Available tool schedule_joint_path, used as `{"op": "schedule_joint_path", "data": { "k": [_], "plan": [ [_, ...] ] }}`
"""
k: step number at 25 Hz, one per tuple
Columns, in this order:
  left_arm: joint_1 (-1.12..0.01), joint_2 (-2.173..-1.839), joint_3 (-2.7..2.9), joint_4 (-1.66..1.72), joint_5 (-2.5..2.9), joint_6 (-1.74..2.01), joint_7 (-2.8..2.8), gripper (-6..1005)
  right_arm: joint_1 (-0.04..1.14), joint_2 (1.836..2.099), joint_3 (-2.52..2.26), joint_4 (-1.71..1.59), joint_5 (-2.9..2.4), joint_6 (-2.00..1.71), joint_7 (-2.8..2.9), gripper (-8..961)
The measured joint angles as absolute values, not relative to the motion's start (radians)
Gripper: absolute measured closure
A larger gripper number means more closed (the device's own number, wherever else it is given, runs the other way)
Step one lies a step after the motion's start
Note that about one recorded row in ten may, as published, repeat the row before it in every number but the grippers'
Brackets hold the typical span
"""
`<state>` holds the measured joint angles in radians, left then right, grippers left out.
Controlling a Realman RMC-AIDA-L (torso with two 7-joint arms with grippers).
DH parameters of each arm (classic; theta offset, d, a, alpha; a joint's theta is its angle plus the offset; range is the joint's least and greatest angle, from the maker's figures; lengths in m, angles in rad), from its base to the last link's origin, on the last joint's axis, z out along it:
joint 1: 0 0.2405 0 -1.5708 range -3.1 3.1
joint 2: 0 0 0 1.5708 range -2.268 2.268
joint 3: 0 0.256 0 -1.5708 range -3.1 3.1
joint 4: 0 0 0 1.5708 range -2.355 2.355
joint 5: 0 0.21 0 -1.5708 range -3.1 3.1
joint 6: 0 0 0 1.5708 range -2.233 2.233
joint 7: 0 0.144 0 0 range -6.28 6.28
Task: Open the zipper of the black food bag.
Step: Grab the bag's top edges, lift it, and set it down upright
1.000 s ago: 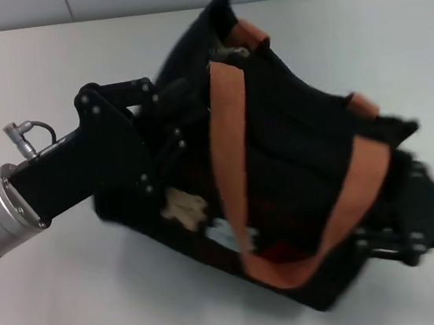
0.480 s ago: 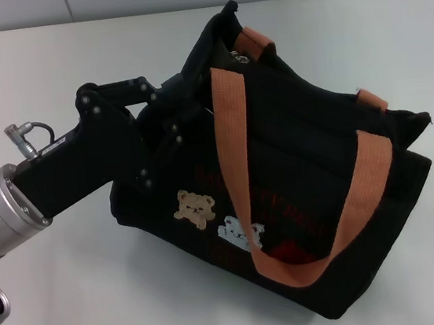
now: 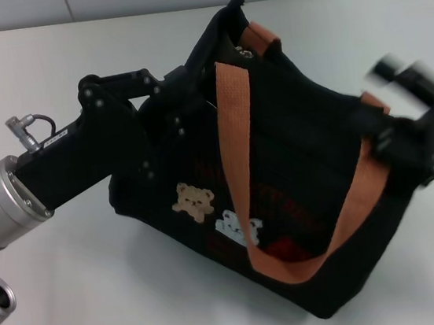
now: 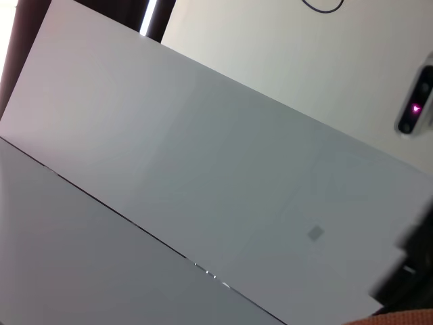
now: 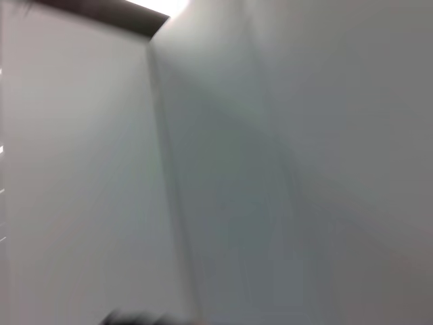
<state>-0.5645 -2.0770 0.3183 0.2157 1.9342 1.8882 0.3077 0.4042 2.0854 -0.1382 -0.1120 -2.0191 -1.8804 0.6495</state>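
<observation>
Head view: the black food bag (image 3: 284,194) stands on the white bench (image 3: 100,304), its long axis running diagonally from far left to near right. Compared with half a second earlier, the right pincer (image 3: 393,149) has come into view at the bag's right end, where before that end stood alone; the bag itself has barely shifted. The right pincer is motion-blurred, dark against dark fabric, but it is wide open and holding nothing. The left pincer (image 3: 184,87) stays pressed against the bag's upper left corner as in the earlier frame; its fingers merge with the black fabric, and its grip cannot be made out.

The zipper (image 3: 244,49) shows only as a small silvery glint at the bag's far top end, between the raised fabric lips; the track along the top edge is lost in the black folds. One orange-brown strap (image 3: 236,160) loops down over the front face, beside the bear patches (image 3: 211,211).

Left wrist view: mostly pale wall and bench surface, with a dark edge at one corner. Right wrist view: blurred pale surfaces only.
</observation>
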Motion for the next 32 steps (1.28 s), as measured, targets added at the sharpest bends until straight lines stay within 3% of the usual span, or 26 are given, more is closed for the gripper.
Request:
{"op": "schedule_joint_path", "data": {
  "k": [10, 14, 18, 32],
  "plan": [
    [-0.602, -2.077, 0.327, 0.21, 1.925, 1.901, 0.349, 819, 0.444, 2.085, -0.365, -0.196, -2.19, -1.773, 0.706, 177],
    [-0.613, -2.079, 0.33, 0.194, 1.931, 1.918, 0.363, 871, 0.452, 2.088, -0.374, -0.189, -2.188, -1.713, 0.722, 177],
    [-0.602, -2.078, 0.322, 0.185, 1.927, 1.916, 0.358, 1001, 0.458, 2.089, -0.367, -0.179, -2.186, -1.711, 0.709, 177],
    [-0.31, -2.067, 0.089, 0.177, 1.89, 1.811, -0.186, 1000, 0.338, 2.079, -0.35, -0.251, -1.9, -1.973, 0.703, 178]
  ]
}}
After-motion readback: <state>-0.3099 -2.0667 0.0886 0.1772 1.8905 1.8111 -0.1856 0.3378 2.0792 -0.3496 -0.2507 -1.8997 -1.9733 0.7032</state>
